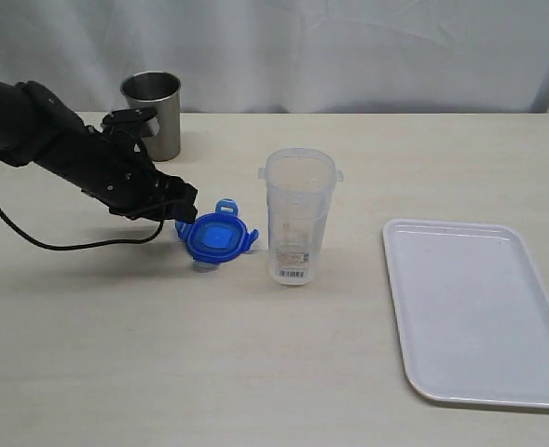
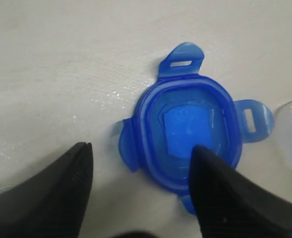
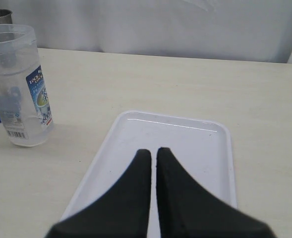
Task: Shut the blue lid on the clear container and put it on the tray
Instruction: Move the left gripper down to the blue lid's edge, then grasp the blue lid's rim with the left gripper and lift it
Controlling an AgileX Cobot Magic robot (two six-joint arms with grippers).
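On 1 pale matte bench (image 1: pixel 116 354): 1 round glossy blue lid (image 1: pixel 216 236) with 4 snap flaps, flat near the middle, just beside 1 tall clear container (image 1: pixel 298 214) of plastic, upright, uncapped. 1 flat white round-cornered tray (image 1: pixel 479 307) by the right edge. 1 steel cup (image 1: pixel 153 112) near the far edge. Left end effector (image 2: pixel 141 148) spread apart, 1 finger over the lid, 1 beside it, nothing clamped. Right end effector (image 3: pixel 154 151) pressed together short of the tray.
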